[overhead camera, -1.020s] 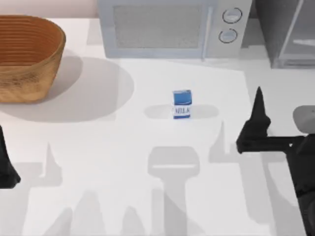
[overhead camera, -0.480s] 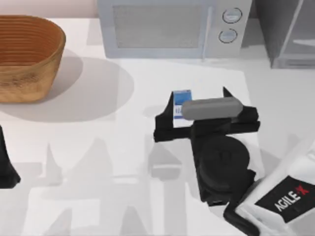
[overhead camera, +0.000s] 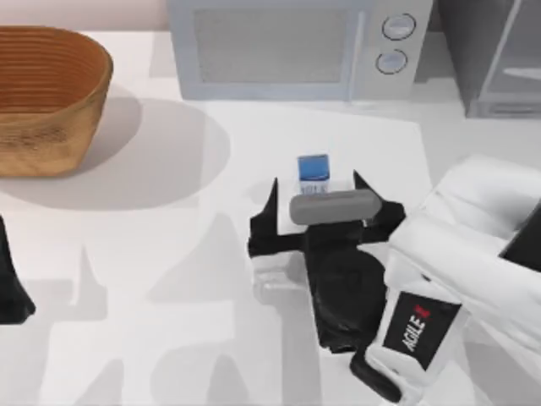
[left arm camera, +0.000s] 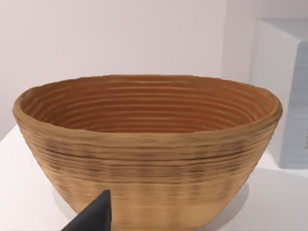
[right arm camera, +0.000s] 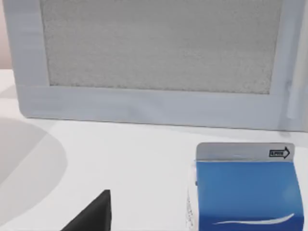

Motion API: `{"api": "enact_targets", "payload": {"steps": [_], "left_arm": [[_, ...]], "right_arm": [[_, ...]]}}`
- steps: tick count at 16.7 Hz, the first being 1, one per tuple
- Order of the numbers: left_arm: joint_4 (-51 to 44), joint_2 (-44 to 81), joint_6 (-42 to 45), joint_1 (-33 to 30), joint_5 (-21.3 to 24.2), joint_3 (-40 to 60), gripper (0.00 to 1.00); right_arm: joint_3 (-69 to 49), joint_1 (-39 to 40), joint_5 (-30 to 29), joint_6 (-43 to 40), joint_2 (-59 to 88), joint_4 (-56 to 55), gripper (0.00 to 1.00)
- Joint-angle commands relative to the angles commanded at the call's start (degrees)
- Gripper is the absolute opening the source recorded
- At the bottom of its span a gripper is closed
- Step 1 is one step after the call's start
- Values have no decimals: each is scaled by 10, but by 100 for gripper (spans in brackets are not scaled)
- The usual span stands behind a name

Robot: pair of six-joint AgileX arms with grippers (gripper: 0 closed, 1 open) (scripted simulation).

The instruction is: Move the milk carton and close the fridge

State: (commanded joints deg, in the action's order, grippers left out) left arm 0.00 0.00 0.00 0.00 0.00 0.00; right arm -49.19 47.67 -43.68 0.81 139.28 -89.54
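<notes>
While the left arm sits parked at the nine o'clock edge of the table, its dark gripper low on that side, the right AgileX arm reaches in from four o'clock and holds its gripper near the middle of the tabletop. The two black fingers are spread wide, with nothing held between them; one tip stands to the nine o'clock side of the milk carton and the other to its three o'clock side. The carton stands upright just past the grey wrist camera bar, toward twelve o'clock, so it is at the mouth of the open jaws; whether either finger touches it I cannot tell. From the right wrist camera the carton looms close, blue-faced with a pale folded top, and behind it stretches the light-grey microwave door. That microwave sits at the twelve o'clock edge, with two round dials on its right. The fridge, grey with a glassy, pale-framed door, fills the one o'clock corner. A woven wicker basket rests at ten o'clock, and the left wrist camera looks into its ribbed bowl, with one dark fingertip in front.
</notes>
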Motion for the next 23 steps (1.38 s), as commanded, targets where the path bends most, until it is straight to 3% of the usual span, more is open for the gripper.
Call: {"api": "enact_targets", "payload": {"steps": [16, 23], "left_arm": [[0, 0, 0, 0, 0, 0, 100], [0, 0, 0, 0, 0, 0, 100]], "right_arm": [[-78, -41, 41, -1, 21, 57, 100], [-78, -41, 41, -1, 21, 57, 47]]}}
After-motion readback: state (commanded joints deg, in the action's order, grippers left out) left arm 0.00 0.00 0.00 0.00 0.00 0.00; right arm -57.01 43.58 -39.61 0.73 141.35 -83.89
